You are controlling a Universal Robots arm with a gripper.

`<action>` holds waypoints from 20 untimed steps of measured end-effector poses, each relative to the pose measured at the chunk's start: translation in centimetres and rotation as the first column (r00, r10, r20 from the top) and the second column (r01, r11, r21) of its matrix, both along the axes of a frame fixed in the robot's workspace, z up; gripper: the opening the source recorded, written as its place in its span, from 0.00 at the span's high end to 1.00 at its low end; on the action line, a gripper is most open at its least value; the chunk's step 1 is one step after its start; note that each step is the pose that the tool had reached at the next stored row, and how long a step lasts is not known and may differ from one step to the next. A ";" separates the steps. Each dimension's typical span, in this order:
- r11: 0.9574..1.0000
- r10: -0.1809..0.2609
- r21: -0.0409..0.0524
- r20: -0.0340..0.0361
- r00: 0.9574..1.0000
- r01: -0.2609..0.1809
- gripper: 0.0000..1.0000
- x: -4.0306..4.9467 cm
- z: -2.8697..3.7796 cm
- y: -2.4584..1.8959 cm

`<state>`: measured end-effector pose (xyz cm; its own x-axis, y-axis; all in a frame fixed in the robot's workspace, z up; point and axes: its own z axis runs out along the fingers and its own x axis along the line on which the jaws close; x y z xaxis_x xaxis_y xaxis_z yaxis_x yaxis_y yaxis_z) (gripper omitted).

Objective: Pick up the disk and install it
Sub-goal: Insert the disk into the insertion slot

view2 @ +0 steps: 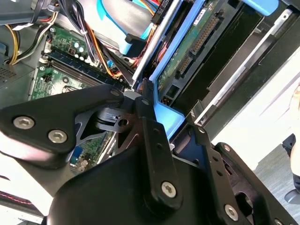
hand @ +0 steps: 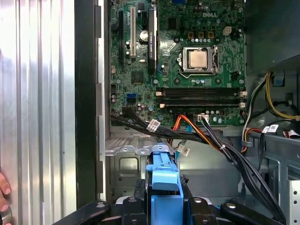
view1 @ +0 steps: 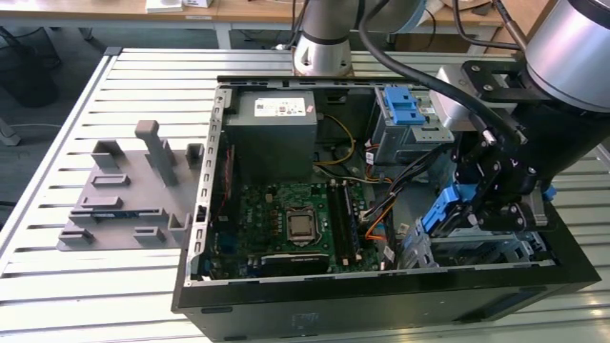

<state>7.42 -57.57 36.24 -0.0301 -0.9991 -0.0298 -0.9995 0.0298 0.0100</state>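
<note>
Evidently holds blue-framed silver metal disk (view2: pixel 190 58) in narrow-set black gripper (hand: pixel 165 197) fingers, inside open black computer case (view1: pixel 381 293). Likely stiff, dense, shock-sensitive; best taken by frame edges.

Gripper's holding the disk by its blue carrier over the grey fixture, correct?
No. The gripper holds the disk by its blue carrier inside the open case, at the exterior view's right; the grey fixture stands apart at its left, as the exterior view shows.

Slatted metal table (view1: pixel 57 286), wooden desks (view1: pixel 248 11) behind, grey floor (view1: pixel 24 161)
</note>
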 end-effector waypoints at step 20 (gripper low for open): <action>1.000 0.000 0.000 0.000 1.000 0.000 0.64 0.01 -1.59 0.00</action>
